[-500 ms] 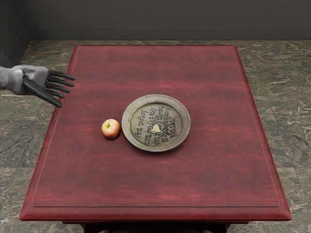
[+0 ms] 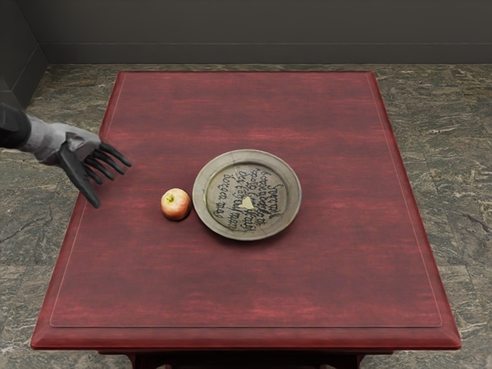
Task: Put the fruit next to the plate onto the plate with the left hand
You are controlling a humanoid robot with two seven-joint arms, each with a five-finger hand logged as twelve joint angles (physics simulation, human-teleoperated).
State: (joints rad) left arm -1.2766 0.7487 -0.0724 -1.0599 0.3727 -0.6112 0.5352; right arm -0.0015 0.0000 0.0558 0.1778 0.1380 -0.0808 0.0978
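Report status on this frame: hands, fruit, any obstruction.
Left hand open, at the table's left edge, short of the apple. Apple on the table beside the plate, not on it. Nothing between. Right arm out of view.

You will find writing on one thing only: the plate [image 2: 206,178], in the middle of the frame. Dark cursive script [image 2: 231,192] covers its inner well in several close lines, turned so that they run steeply up and down the picture rather than across it. At this size you cannot read a single word; the letters show only as loops and strokes. Among the lines, near the plate's centre, sits a small pale heart sign [image 2: 246,204]. The plate's rim carries no lettering you could make out.
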